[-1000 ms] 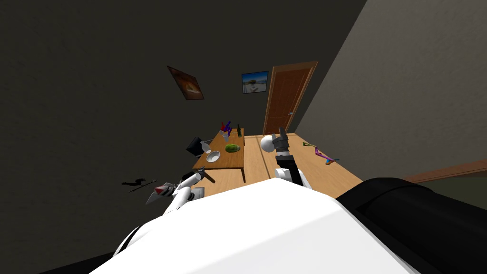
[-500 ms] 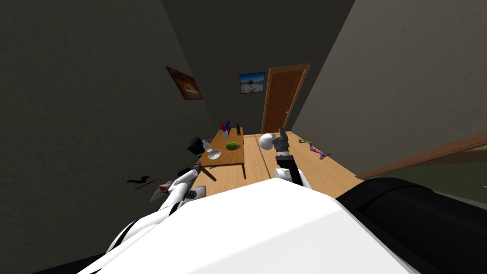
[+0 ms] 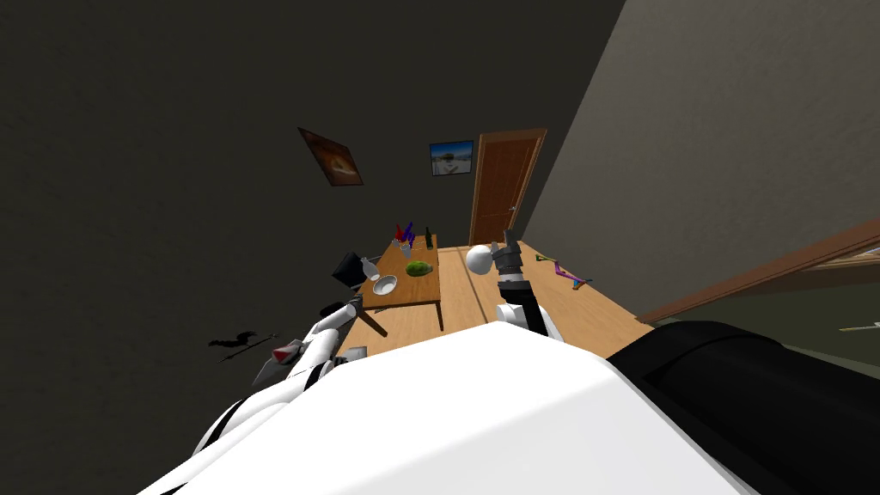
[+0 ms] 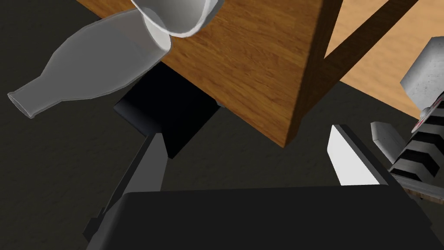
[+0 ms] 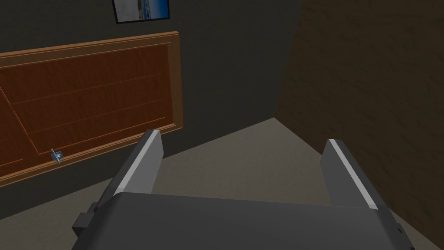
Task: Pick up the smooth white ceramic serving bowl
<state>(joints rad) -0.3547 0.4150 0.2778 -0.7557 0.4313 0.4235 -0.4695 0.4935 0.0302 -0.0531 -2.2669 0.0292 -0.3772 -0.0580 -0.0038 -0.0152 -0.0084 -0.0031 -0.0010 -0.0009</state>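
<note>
Head view: the white bowl (image 3: 385,284) sits near the close left corner of the wooden table (image 3: 425,290). There's a grey bottle (image 3: 370,268) just beside it and a green lump (image 3: 418,268) further along. The left gripper (image 4: 246,135) hangs low off that corner, fingers spread wide around nothing, apart from the bowl. The right gripper (image 5: 243,136) is raised beside the table, fingers just as wide.

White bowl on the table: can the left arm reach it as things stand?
Probably yes. The left gripper is open, short of the table corner, and nothing lies between it and the bowl; only the clear bottle crowds one side.
</note>
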